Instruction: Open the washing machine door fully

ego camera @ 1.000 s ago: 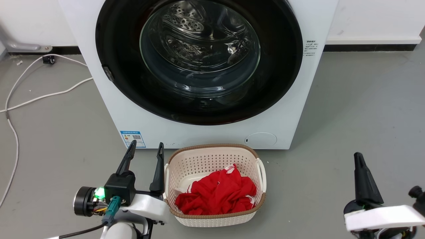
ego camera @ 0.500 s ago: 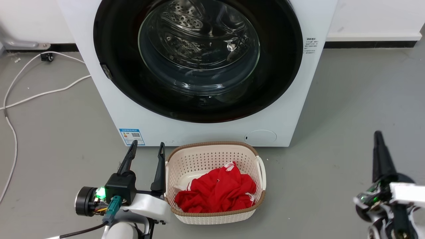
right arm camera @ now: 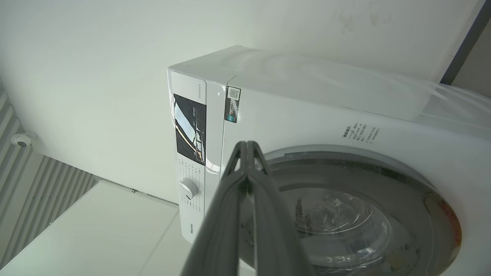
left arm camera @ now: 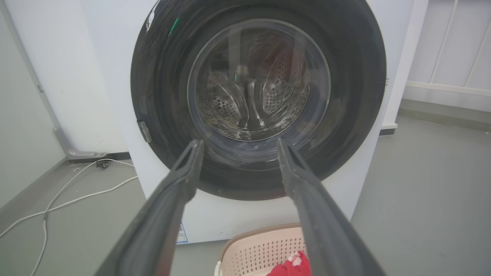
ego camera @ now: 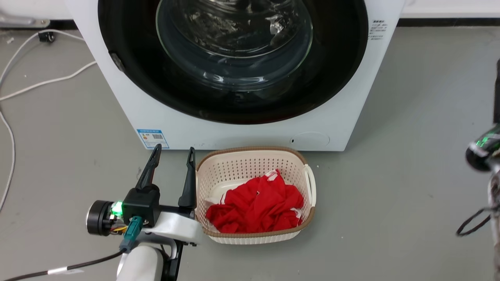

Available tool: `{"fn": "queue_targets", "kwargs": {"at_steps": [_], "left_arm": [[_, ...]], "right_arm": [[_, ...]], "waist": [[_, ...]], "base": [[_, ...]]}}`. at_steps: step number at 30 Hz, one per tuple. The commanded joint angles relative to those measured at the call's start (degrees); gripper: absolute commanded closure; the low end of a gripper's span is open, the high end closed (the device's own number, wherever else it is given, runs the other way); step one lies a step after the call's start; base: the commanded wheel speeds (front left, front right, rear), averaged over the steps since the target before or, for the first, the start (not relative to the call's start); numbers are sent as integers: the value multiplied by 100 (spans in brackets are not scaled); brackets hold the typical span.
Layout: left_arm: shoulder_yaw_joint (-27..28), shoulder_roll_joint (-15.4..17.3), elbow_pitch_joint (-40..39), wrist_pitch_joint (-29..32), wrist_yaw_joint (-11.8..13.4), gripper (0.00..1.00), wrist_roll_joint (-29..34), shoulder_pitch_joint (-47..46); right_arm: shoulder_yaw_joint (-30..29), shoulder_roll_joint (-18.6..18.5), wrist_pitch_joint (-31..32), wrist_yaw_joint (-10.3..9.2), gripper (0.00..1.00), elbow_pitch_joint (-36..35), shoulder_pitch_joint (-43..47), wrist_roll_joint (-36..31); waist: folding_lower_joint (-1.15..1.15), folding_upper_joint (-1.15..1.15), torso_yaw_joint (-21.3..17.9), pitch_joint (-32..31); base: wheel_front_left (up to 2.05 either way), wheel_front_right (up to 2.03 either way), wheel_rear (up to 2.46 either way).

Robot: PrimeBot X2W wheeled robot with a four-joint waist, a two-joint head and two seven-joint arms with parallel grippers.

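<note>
Washing machine door (ego camera: pixel 234 58) closed; left tool (ego camera: pixel 174 148) spread, right tool (right arm camera: pixel 247 146) pinched.

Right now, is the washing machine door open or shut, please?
Shut: the washing machine door lies flush against the washing machine front, with no gap at its rim.

washing machine (ego camera: pixel 129 97): white front-loader, stood on grey floor | washing machine door (ego camera: pixel 343 58): glossy black, glass-centred, seated shut against front

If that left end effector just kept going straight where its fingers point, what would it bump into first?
Most likely the closed washing machine door. In the left wrist view, the left end effector aims at the door's lower half. Nothing appears to lie between them, though depth is hard to judge.
</note>
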Motion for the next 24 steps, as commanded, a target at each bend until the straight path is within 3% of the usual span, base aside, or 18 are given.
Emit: {"fn": "queue_targets", "kwargs": {"at_steps": [1,13,18,24], "left_arm": [[-10,5,-26,-15,16,0,31,-72],[-96,-27,-254,-14,49,0,49,-426],[-128,-36,-330,-15,56,0,70,-578],[-179,-45,-395,-14,97,0,77,-727]], "right_arm": [[40,-113,72,0,100,157,-245,-10],[774,-1214,990,0,100,2237,-2962,-531],[1321,-1365,1688,0,100,2986,-4020,-980],[1945,-1279,2466,-1,100,3671,-4894,-1571]], "waist": [[0,0,46,102],[0,0,268,692],[0,0,312,955],[0,0,360,1232]], "base": [[0,0,0],[0,0,0],[0,0,0],[0,0,0]]}}
